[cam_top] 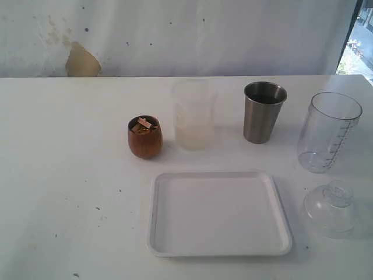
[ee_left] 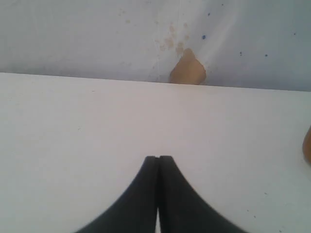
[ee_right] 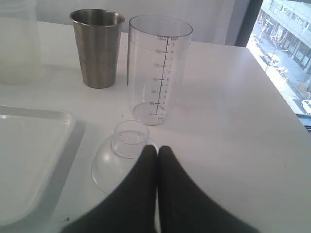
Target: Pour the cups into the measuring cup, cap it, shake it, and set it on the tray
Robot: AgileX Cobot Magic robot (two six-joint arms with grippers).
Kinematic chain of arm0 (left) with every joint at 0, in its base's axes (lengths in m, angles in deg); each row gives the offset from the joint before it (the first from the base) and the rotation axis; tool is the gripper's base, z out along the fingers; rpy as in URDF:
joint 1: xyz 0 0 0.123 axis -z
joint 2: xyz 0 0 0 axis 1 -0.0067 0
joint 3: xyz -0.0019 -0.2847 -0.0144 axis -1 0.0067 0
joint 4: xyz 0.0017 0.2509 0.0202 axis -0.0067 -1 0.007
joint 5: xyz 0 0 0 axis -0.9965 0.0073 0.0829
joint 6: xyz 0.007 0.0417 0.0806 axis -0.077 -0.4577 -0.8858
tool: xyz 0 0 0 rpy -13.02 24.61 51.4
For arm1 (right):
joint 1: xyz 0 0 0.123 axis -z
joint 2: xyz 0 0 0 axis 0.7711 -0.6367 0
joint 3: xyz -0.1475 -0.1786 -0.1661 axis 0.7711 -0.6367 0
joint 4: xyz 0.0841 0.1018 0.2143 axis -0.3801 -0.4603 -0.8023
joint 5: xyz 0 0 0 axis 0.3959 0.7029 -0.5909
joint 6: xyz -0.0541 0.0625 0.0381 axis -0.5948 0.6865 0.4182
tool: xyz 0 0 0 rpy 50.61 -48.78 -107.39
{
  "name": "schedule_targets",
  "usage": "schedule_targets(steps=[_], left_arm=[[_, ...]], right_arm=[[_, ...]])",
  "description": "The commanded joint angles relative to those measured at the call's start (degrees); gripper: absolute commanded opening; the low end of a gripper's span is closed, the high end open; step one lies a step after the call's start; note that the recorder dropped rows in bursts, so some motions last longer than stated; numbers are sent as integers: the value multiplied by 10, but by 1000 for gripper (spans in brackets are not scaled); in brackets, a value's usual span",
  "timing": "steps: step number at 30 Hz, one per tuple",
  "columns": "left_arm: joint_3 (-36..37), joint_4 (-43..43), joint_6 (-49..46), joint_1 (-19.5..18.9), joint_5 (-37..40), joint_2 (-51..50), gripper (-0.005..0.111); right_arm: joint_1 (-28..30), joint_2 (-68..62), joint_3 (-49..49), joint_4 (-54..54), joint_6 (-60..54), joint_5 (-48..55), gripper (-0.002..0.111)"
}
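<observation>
Measuring cup [cam_top: 329,132] stands upright on the table [cam_top: 58,175], far right of the exterior view, top open, graduation marks facing the front-right. Clear domed cap [cam_top: 330,209] lies on the table just in front of it, knob up, apart from the cup.

Steel tumbler [cam_top: 264,112] is upright to the left of the measuring cup, near but not touching; can't tell what's inside. Frosted whitish cup [cam_top: 193,115] is next along to the left, then the wooden cup [cam_top: 144,137], which holds tan and yellow bits. All four vessels sit in a rough row and none touch.

Tray [cam_top: 218,251] lies flat in front of the row, roughly below the frosted cup and tumbler, its right edge near the cap.

Right gripper [ee_right: 157,147]: jaws clenched tip to tip, nothing between them. In its wrist view the tips sit right at the cap's dome; can't tell if they touch it. The measuring cup stands beyond the cap.

Left gripper [ee_left: 158,158]: jaws pressed together, gripping nothing, over bare table, pointing at the back wall with its brown patch [ee_left: 187,68].
</observation>
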Motion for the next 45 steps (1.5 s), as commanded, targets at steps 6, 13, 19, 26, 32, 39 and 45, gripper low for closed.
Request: schedule_targets(steps=[6, 13, 19, 26, 32, 39, 45], left_arm=[[-2, -2, -1, 2, 1, 2, 0], [-2, 53, 3, 2, -136, 2, 0], [-2, 27, 159, 2, -481, 2, 0], [-42, -140, 275, 2, -448, -60, 6], [-111, -141, 275, 2, -490, -202, 74], [-164, -262, 292, 2, -540, -347, 105], [-170, -317, 320, 2, -548, -473, 105]], right_arm=[[0, 0, 0, 4, 19, 0, 0], [0, 0, 0, 4, 19, 0, 0], [0, 0, 0, 4, 19, 0, 0], [0, 0, 0, 4, 19, 0, 0], [0, 0, 0, 4, 19, 0, 0], [0, 0, 0, 4, 19, 0, 0], [0, 0, 0, 4, 19, 0, 0]])
